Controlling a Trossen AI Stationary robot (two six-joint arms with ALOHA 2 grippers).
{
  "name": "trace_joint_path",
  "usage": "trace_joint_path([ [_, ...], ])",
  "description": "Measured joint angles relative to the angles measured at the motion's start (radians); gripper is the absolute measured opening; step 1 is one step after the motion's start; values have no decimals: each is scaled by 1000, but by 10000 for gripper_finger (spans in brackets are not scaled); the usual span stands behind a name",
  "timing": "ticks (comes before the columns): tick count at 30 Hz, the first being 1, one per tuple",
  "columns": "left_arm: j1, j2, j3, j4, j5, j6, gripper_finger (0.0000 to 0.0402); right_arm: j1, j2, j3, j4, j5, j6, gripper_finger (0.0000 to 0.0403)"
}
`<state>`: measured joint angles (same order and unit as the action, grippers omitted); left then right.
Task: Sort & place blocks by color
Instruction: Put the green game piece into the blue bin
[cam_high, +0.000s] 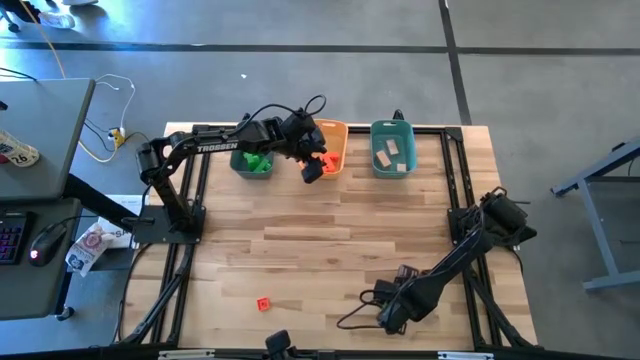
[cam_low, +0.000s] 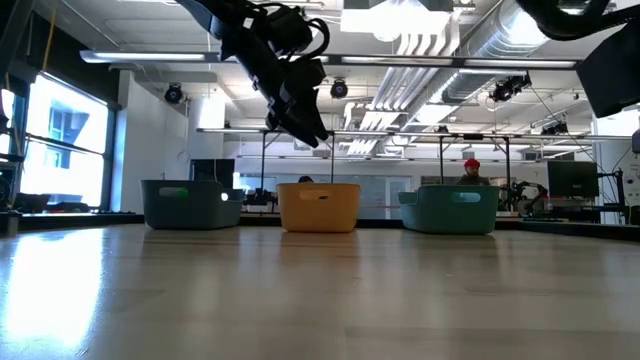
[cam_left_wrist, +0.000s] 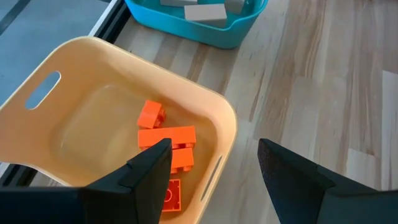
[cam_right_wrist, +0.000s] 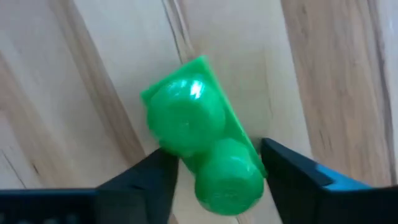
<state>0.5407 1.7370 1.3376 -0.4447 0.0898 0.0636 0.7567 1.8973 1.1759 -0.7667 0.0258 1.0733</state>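
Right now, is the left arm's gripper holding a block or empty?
Empty. The left gripper hangs over the orange bin with jaws apart and nothing between them; the red-orange blocks lie inside the bin.

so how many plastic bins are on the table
3, in a row along the far edge: dark teal bin with green blocks, orange bin with red-orange blocks, teal bin with tan blocks.

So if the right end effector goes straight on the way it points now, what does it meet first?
Most likely the green block, which lies on the wooden table directly ahead of the right end effector, partly between its open fingers. How near it is remains unclear.
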Motion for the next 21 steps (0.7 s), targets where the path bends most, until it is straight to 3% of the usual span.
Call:
trace_joint_path([
  [7,0,0,0,-26,4,0,223,-17,-2,0,-5,-3,26,105],
  [18,-15,0,0,-179,4,148,223,-53,-6,0,-5,-5,22,105],
  [21,-31,0,0,-205,4,209,223,-64,-17,-1,19,78,18,105],
])
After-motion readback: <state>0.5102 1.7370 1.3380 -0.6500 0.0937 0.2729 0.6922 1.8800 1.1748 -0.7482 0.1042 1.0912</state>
